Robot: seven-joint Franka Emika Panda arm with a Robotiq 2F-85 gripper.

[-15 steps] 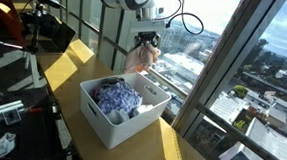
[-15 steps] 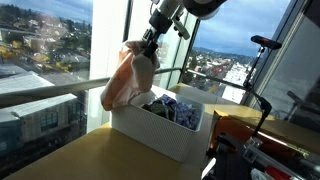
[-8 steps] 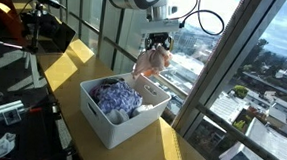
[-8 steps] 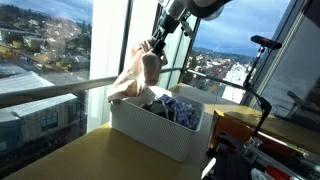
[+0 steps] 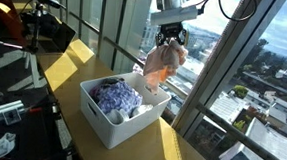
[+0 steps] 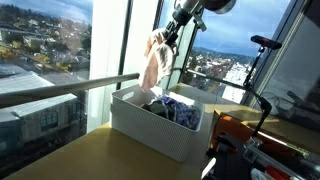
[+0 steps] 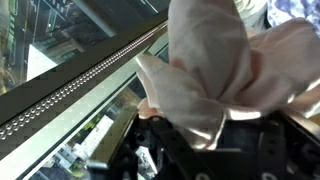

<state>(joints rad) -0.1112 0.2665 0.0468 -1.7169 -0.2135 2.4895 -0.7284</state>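
A pale pink cloth (image 5: 163, 63) hangs in the upper middle of the frame, clenched at its top by the end effector (image 5: 170, 37), its lower edge near the far rim of the white bin (image 5: 120, 129); a blue garment (image 5: 115, 96) lies heaped inside; the bin stands on the wooden surface (image 6: 70, 155) beside the window; only a bunched fold seems gripped, so the cloth could slip free, or its hem could snag the rim and tug the bin.
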